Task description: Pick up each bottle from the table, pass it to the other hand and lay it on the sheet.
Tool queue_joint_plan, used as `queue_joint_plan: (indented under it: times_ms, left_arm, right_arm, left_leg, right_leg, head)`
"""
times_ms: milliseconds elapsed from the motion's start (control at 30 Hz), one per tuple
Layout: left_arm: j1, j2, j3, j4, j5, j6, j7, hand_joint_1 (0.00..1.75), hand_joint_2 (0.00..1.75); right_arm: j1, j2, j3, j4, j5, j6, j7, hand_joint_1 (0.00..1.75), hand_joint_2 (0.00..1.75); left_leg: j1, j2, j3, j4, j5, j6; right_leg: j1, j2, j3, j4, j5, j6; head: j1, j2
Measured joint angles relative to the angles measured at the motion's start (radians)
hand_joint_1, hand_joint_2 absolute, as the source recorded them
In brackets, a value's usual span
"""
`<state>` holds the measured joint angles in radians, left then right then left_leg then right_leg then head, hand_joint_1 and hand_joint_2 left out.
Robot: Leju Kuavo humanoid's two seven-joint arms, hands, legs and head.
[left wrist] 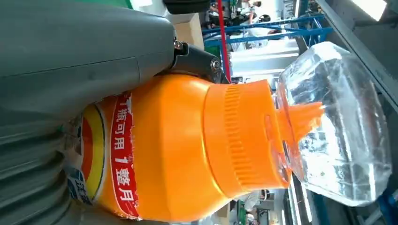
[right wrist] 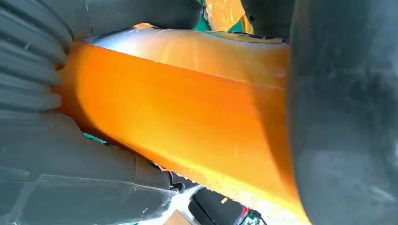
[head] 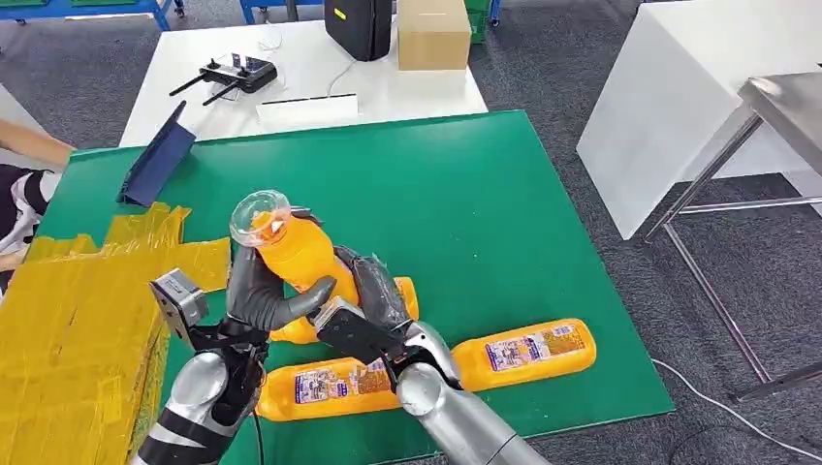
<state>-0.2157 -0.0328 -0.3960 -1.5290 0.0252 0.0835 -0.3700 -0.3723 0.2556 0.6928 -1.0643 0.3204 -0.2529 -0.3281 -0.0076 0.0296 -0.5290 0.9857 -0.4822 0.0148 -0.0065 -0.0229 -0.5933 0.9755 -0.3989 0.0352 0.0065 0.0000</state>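
Head view: both hands' fingers wrap a glossy orange bottle (head: 291,257) with a clear domed cap (head: 260,215).

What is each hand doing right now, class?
Left hand: grips the raised bottle.
Right hand: also grips that bottle, lower down.

Beyond the green mat (head: 504,194), a white counter (head: 426,87) carried a black remote controller (head: 236,74) with two antennas, a flat white box (head: 308,109), a cardboard box (head: 432,34) and a black case (head: 359,27). A dark blue folder-like item (head: 157,157) stood tilted at the mat's far left corner. To the right stood a white block (head: 679,107) and a metal-framed table (head: 775,126) on grey carpet (head: 543,68). A person's arm (head: 29,145) entered at the left edge.
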Motion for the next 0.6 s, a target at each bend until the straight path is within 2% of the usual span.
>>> queue_joint_plan:
  times_ms: [167,200,367,500,600]
  left_arm:
    - [-0.003,0.0,0.002,0.0,-0.005,0.029,-0.006,1.75,1.75]
    - [-0.003,0.0,0.004,0.0,-0.037,0.056,-0.012,1.75,1.75]
    - [-0.003,0.03,0.048,-0.042,-0.32,0.256,-0.003,1.75,1.75]
    - [0.002,0.061,0.111,-0.08,-0.638,0.439,0.061,1.75,1.75]
    - [0.012,0.086,0.167,-0.106,-0.789,0.499,0.095,1.75,1.75]
  right_arm:
    - [0.006,-0.003,-0.005,-0.012,-0.035,-0.047,-0.03,0.0,1.75]
    - [0.012,-0.008,-0.011,-0.022,-0.038,-0.055,-0.034,0.0,0.0]
    - [0.077,-0.061,-0.076,-0.132,-0.058,-0.065,-0.042,0.0,0.0]
    - [0.155,-0.106,-0.156,-0.254,-0.081,-0.053,-0.057,0.0,0.0]
    - [0.212,-0.137,-0.219,-0.334,-0.09,-0.032,-0.062,0.0,0.0]
  left_leg:
    - [0.0,0.0,0.0,0.0,0.0,0.0]
    - [0.0,0.0,0.0,0.0,0.0,0.0]
    - [0.0,0.0,0.0,0.0,0.0,0.0]
    - [0.0,0.0,0.0,0.0,0.0,0.0]
    - [0.0,0.0,-0.001,0.0,0.0,0.0]
  right_leg:
    - [0.0,0.0,0.0,0.0,0.0,0.0]
    - [0.0,0.0,0.0,0.0,0.0,0.0]
    - [0.0,0.0,0.0,0.0,0.0,0.0]
    - [0.0,0.0,0.0,0.0,0.0,0.0]
    - [0.0,0.0,0.0,0.0,0.0,0.0]
  head:
    - [0.0,0.0]
    - [0.0,0.0]
    - [0.0,0.0]
    - [0.0,0.0]
    - [0.0,0.0]
